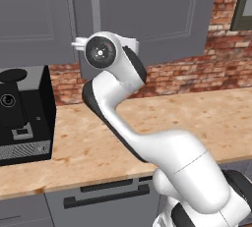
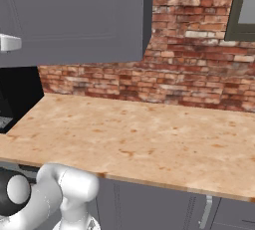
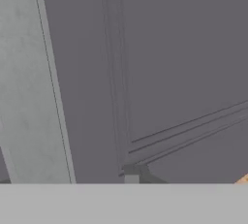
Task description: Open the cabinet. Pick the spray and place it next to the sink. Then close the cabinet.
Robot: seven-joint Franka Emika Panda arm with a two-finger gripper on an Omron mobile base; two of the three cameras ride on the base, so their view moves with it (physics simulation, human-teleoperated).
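While the cabinet door is sitting slightly open, the claw is pressing close, fingers clenched beside its silver handle.

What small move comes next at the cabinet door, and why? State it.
Probably pull the hand straight back toward the base to swing the cabinet door open. In the left base view the arm's wrist sits right at the vertical silver handle, and the hand view shows that handle very close. The jaws are shut, seemingly on the bar, though the grip itself is hidden. The door looks ajar, not yet wide open.
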